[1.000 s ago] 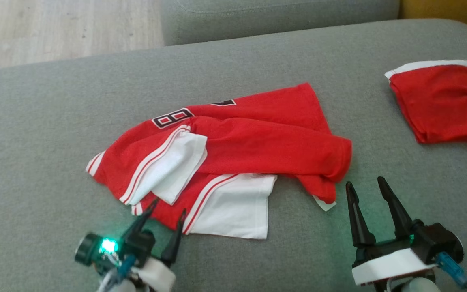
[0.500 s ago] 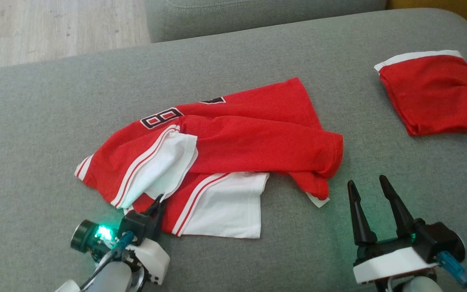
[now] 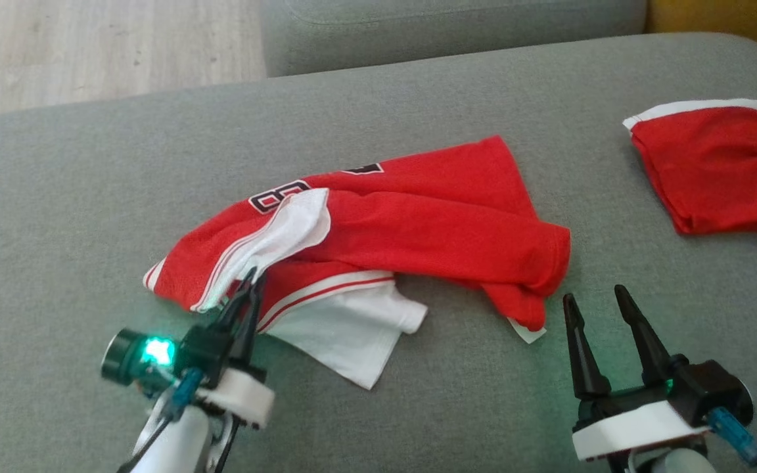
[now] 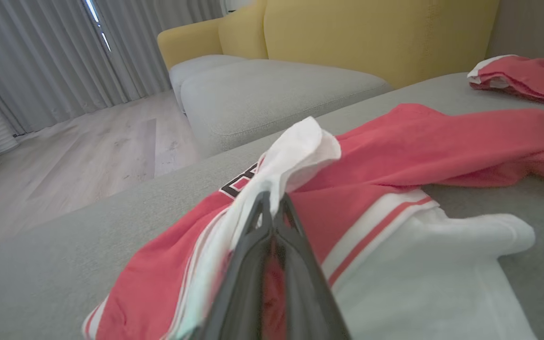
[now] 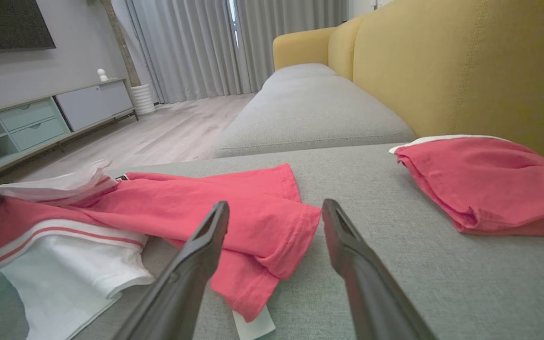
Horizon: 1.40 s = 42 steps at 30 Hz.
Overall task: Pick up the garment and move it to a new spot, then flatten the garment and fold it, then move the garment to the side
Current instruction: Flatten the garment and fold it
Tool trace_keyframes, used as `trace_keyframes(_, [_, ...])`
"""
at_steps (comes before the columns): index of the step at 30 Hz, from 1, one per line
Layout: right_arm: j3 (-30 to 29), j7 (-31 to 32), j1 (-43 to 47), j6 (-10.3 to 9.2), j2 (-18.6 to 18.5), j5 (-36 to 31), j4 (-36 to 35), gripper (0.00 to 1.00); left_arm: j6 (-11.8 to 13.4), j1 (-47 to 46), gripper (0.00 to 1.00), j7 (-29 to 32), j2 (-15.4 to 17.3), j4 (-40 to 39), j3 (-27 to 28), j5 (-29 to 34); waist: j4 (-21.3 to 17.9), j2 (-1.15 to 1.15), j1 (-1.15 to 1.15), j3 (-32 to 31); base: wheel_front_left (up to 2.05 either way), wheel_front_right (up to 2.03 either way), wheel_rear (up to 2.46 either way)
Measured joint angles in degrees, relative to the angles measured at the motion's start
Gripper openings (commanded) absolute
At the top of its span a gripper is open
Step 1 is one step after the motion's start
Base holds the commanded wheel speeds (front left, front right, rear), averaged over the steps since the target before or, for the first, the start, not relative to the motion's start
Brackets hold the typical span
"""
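- Left gripper (image 3: 252,279): fingers together, clamped on the garment (image 3: 431,217) at its white-striped hem. Lift slowly and hold the pinch firm.
- Garment: red and white, crumpled mid-cushion on the grey sofa (image 3: 76,197). Carry it clear before you spread it.
- Right gripper (image 3: 594,295): fingers apart, empty, just beside the garment's red end. Best take that end next.
- Folded red cloth (image 3: 713,171): far right. Steer well clear.

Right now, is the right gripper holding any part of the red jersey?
No, the right gripper stands open over the grey cushion, clear of the jersey.
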Motion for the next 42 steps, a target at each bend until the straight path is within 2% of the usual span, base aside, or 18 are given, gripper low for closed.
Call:
trace_keyframes(6, [0.02, 0.00, 0.13, 0.00, 0.00, 0.16, 0.68, 1.00, 0.24, 6.66, 0.00, 0.00, 2.18, -6.37, 1.11, -0.62, 1.64, 0.00, 0.00, -1.44, 0.00, 0.00, 0.00])
trace_keyframes(10, [0.01, 0.00, 0.74, 0.00, 0.00, 0.16, 1.01, 1.00, -0.77, 9.28, 0.00, 0.05, 3.65, -7.53, 0.49, -0.66, 2.88, 0.00, 0.00, -2.71, 0.00, 0.00, 0.00])
trace_keyframes(13, [-0.03, 0.00, 1.50, 0.00, 0.00, 0.47, 1.24, 1.00, -2.56, 11.41, 0.00, 1.19, 4.10, -8.64, -0.54, -2.26, 3.95, 0.00, -0.01, -3.53, 0.00, 0.00, 0.00])
trace_keyframes(14, [-0.05, 0.00, 1.62, 0.00, 0.00, 0.53, 1.30, 1.00, -2.81, 12.26, 0.23, 1.47, 4.05, -8.96, -0.90, -2.60, 4.35, 0.00, -0.01, -3.76, 0.00, 0.00, 0.00])
trace_keyframes(15, [-0.04, 0.00, 1.76, 0.00, 0.00, 0.60, 1.36, 1.00, -3.20, 13.04, 0.82, 1.74, 4.04, -9.15, -1.14, -2.72, 4.72, 0.00, 0.00, -4.01, 0.00, 0.00, 0.00])
trace_keyframes(16, [0.01, 0.00, 1.92, 0.00, 0.00, 0.68, 1.44, 1.00, -3.22, 13.79, 1.00, 2.22, 4.08, -9.15, -1.42, -2.88, 5.05, 0.00, 0.00, -4.32, 0.00, 0.00, 0.00])
trace_keyframes(29, [0.19, 0.00, 3.31, 0.00, 0.00, 1.51, 1.70, 1.00, -0.10, 17.87, 1.00, 2.70, 4.21, -12.12, -2.58, -2.44, 7.61, 0.00, -0.01, -6.26, 0.00, 0.00, 0.00])
trace_keyframes(42, [0.56, 0.00, 3.27, 0.00, 0.00, 1.49, 2.02, 1.00, 0.42, 13.07, 1.00, 3.46, 3.90, -3.32, -2.97, -2.44, 6.41, 0.00, 0.00, -5.17, 0.00, 0.00, 0.00])
